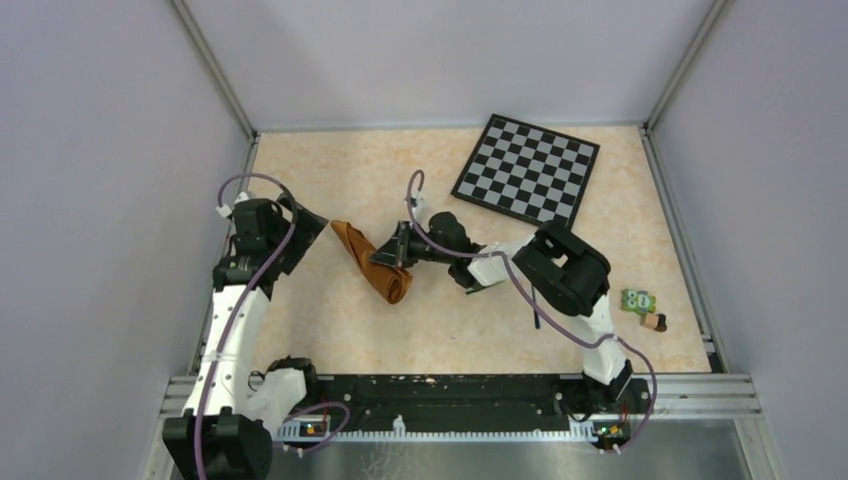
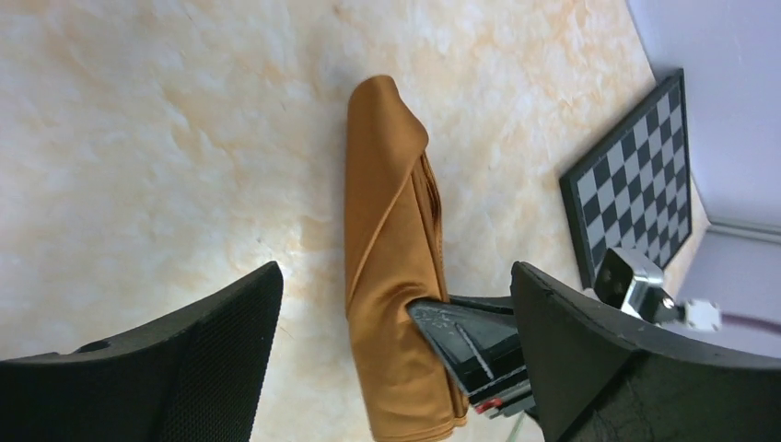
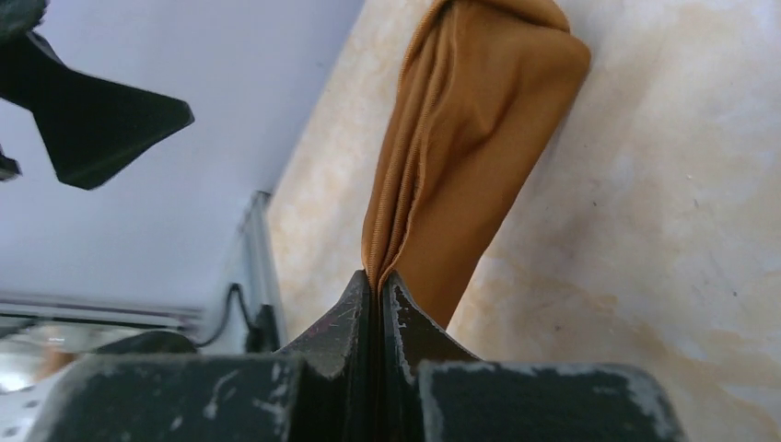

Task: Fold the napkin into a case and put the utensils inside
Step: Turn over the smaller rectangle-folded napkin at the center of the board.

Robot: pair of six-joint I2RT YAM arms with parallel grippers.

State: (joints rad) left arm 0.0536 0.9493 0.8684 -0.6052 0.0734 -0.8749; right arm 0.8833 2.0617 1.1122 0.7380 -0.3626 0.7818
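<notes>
The napkin (image 1: 372, 258), judged soft and light, is held up folded narrow between the centre of the table (image 1: 330, 325) and its left edge and is being pinched at its layered edge, the sensible hold, by the right gripper (image 3: 379, 281), while the left gripper (image 2: 394, 276) is being held spread nearby.

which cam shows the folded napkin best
Left wrist: nearly the whole napkin lies in view, its folds and layered edge clear, with the right end effector pinching its side. Top external shows it small and partly covered by that end effector. Right wrist shows only one stretch, up close.
</notes>
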